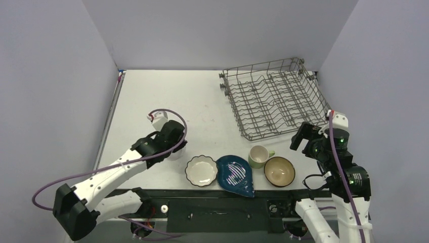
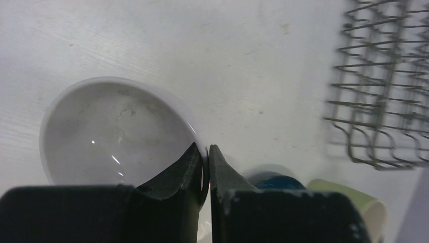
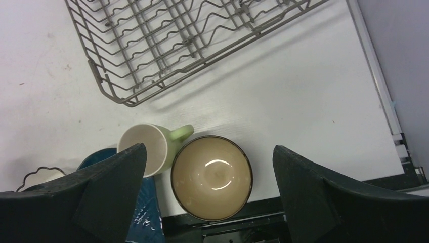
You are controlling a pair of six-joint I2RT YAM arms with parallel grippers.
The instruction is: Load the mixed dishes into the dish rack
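My left gripper is shut on the right rim of the small white bowl, one finger inside and one outside. From above, the left gripper covers most of that bowl at the table's left. Along the front edge lie the white scalloped plate, the dark blue leaf-shaped dish, the pale green mug and the brown bowl. My right gripper hangs open above the brown bowl and mug. The grey wire dish rack stands at the back right with no dishes in it.
Grey walls close in the table on the left, back and right. The rack's near corner lies just beyond the mug. The black front edge of the table runs right below the row of dishes.
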